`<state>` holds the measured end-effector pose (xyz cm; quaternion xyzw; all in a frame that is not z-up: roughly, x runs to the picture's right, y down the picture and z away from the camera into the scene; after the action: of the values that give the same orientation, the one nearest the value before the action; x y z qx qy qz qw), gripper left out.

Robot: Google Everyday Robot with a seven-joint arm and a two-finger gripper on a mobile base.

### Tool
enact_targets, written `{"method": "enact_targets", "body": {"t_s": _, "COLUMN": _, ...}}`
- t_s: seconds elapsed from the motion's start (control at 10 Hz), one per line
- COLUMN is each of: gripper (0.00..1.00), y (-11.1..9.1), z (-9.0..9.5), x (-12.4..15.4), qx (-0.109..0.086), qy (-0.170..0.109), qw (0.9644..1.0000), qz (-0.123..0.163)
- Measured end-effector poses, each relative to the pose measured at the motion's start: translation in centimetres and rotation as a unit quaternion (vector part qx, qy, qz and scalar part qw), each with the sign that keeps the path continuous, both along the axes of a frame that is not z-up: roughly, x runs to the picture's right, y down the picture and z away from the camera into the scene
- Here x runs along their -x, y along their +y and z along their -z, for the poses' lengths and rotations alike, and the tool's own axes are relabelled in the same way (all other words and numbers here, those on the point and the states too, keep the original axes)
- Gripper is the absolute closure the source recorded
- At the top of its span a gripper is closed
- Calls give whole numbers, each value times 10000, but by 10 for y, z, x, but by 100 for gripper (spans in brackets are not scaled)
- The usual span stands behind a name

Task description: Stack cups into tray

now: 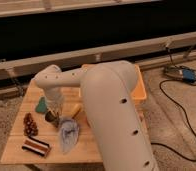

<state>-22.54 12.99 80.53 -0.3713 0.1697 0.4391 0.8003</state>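
My gripper (53, 114) points down at the left middle of the wooden table (93, 150). It is shut on the rim of a small dark metal cup (52, 120) that stands upright on the table. My wide white arm (116, 115) fills the foreground and hides much of the table's right side. The yellow-orange tray (142, 89) stands at the table's back right, mostly behind the arm. No other cup shows.
A flat green sponge (40, 105) lies just left of the gripper. A brown knobbly thing (29, 125), a striped packet (36, 147), a grey-blue pouch (68, 135) and a yellow object (76, 110) lie nearby. A cable and a blue box (183, 75) are on the floor to the right.
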Motion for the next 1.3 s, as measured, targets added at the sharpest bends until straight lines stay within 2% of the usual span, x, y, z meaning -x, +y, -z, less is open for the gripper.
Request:
{"method": "enact_targets", "body": {"t_s": 0.2, "gripper": 100, "y": -16, "z": 11, "x": 3, "qx": -99, "qy": -114, "qw": 9998, "qz": -147}}
{"method": "enact_targets", "body": {"t_s": 0.4, "gripper": 100, "y": -42, "z": 18, "x": 0, "qx": -226, "qy": -178, "qw": 9991, "qz": -297}}
{"method": "enact_targets", "body": {"t_s": 0.8, "gripper": 100, "y": -99, "z": 11, "x": -36, "qx": -385, "qy": 30, "qw": 9973, "qz": -620}}
{"method": "enact_targets", "body": {"t_s": 1.0, "gripper": 100, "y": -132, "z": 15, "x": -69, "qx": -524, "qy": 178, "qw": 9941, "qz": -936}}
{"method": "enact_targets", "body": {"t_s": 1.1, "gripper": 100, "y": -142, "z": 19, "x": -81, "qx": -586, "qy": 227, "qw": 9926, "qz": -1040}}
{"method": "enact_targets", "body": {"t_s": 1.2, "gripper": 100, "y": -158, "z": 28, "x": -102, "qx": -701, "qy": 339, "qw": 9896, "qz": -1208}}
{"method": "enact_targets", "body": {"t_s": 1.3, "gripper": 100, "y": -165, "z": 32, "x": -114, "qx": -782, "qy": 413, "qw": 9874, "qz": -1312}}
